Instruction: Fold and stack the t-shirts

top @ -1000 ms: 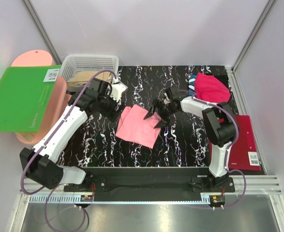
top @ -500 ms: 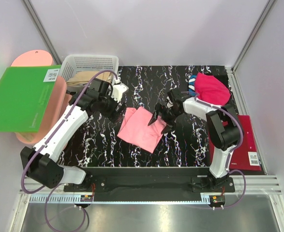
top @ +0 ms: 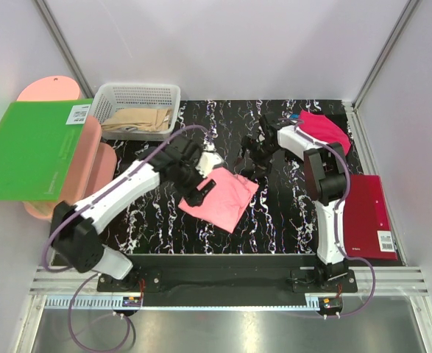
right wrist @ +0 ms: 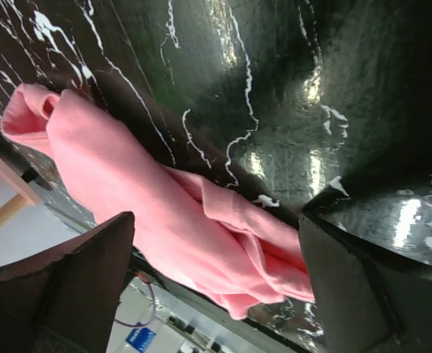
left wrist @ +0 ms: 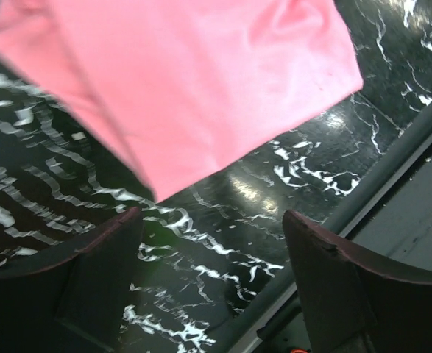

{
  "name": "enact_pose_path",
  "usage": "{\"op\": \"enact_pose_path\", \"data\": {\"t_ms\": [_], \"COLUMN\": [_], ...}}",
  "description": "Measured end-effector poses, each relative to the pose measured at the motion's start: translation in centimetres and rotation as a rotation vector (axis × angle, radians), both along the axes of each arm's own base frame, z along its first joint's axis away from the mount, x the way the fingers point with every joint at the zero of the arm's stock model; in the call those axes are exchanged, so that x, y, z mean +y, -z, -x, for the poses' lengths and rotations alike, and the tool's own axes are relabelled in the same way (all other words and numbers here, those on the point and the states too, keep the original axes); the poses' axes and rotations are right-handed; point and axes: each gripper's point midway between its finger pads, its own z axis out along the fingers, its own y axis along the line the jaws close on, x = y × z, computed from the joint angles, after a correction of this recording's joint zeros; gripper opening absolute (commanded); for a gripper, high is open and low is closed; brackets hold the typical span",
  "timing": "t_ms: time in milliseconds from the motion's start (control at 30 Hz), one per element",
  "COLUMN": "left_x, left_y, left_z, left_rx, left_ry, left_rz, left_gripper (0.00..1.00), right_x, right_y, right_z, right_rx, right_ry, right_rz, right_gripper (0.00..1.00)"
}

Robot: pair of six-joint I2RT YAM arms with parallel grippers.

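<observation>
On the bench (top: 289,220), the folded pink shirt (top: 223,198) lies centre, between the arms. The magenta shirt (top: 324,132) is far right, well apart. The left gripper (top: 199,193) is nearer, at the pink shirt's left edge, wide and empty. The right gripper (top: 252,164) is just off its far-right corner, wide and empty.

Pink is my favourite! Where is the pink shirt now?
Seen from above, the pink shirt lies in the middle of the black table, the left gripper at its left edge and the right gripper by its far corner.

Matt pink cloth t-shirt (top: 227,197), glossy table (top: 278,217)
</observation>
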Motion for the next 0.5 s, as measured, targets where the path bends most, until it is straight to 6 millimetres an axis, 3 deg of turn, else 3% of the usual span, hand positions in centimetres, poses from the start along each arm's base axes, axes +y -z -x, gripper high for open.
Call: {"op": "enact_pose_path", "data": {"t_ms": [233, 400, 500], "left_x": [-3.0, -4.0, -3.6], "left_y": [5.8, 8.6, 10.6], "left_z": [2.5, 3.4, 3.2], "left_rx": [0.152, 0.201, 0.218], "left_ry": [0.126, 0.185, 0.188], "left_rz": [-0.120, -0.180, -0.229], "left_gripper": [0.73, 0.71, 0.70], "right_x": [-1.1, -2.4, -2.9], "right_y": [0.2, 0.3, 0.3], "right_z": [1.0, 5.2, 7.4], "right_rx": [0.001, 0.047, 0.074], "right_ry": [0.007, 0.020, 0.030], "right_rz": [0.020, 0.020, 0.013], "right_gripper": [1.00, 1.00, 0.99]}}
